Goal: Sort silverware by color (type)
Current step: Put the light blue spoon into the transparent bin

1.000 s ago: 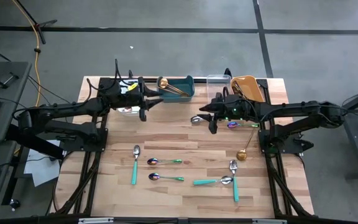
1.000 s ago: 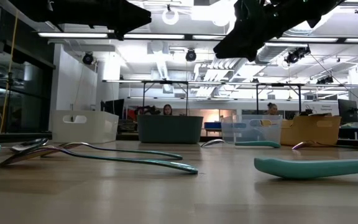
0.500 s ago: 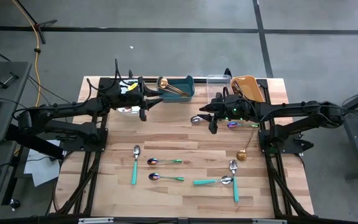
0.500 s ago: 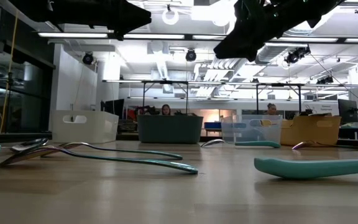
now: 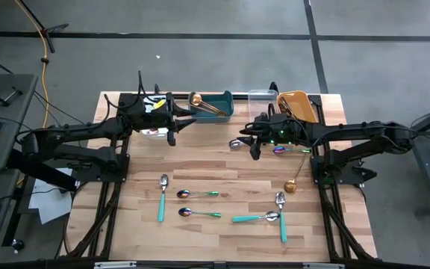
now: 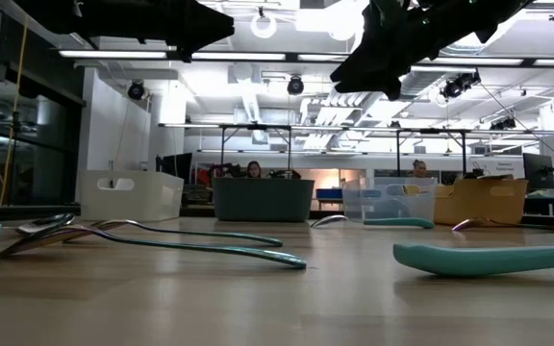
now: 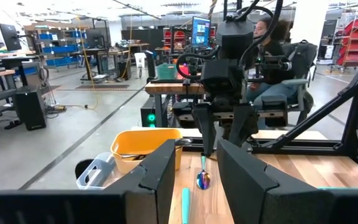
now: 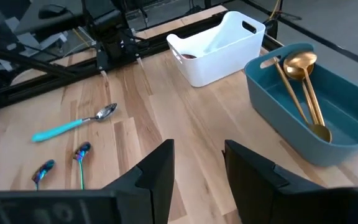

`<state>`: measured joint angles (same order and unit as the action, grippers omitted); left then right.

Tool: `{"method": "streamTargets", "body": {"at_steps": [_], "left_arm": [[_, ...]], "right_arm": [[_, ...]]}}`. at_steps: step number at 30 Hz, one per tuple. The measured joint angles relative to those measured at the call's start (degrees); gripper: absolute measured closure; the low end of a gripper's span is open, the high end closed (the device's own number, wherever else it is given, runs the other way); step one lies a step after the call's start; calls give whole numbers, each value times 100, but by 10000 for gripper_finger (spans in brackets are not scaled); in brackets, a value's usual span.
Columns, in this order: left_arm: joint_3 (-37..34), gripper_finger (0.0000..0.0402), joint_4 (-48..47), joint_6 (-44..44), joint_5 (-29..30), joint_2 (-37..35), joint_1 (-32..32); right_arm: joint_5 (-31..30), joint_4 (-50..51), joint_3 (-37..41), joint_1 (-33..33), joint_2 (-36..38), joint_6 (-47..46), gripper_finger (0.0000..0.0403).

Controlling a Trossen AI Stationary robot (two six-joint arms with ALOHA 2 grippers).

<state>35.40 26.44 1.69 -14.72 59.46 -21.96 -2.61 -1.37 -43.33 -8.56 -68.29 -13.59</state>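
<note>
The pale wooden tabletop [image 5: 222, 168] is still strewn with unsorted silverware. Both hands are held aloft with fingers parted and nothing grasped.

Beyond the right hand [image 5: 254, 143], in its wrist view, lie a deep teal plastic bin [image 8: 303, 112] holding gold spoons [image 8: 300, 78], and a white plastic bin [image 8: 219, 46].

Just beside this hand lies an iridescent purple-pink spoon [image 5: 281, 150]. A careless descent could knock it aside.

The left hand [image 5: 172, 127] waits near the white bin.

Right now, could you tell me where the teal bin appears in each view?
High view: teal bin at the table's far edge, gold spoons inside.
Low view: centre background, right of the white bin.
Left wrist view: not in it.
Right wrist view: right side, beside the white bin.
</note>
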Motion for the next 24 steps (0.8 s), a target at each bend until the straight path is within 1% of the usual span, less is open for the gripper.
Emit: {"method": "streamTargets", "body": {"at_steps": [6,10,12,15,20,24], "left_arm": [[0,289,-179,-4,4,26,-2],[0,289,-248,-4,326,26,-2],[0,289,-245,-17,393,26,-4],[0,289,-201,-238,393,26,-4],[0,289,-81,-713,396,26,-4],[0,289,-20,-763,398,26,-4]], "right_arm": [[0,2,0,0,0,71,267],[-8,1,0,-2,0,442,267],[-9,0,0,-2,0,713,267],[-11,0,0,-2,0,949,267],[-9,0,0,-2,0,961,267],[-5,0,0,-2,0,1111,267]]}}
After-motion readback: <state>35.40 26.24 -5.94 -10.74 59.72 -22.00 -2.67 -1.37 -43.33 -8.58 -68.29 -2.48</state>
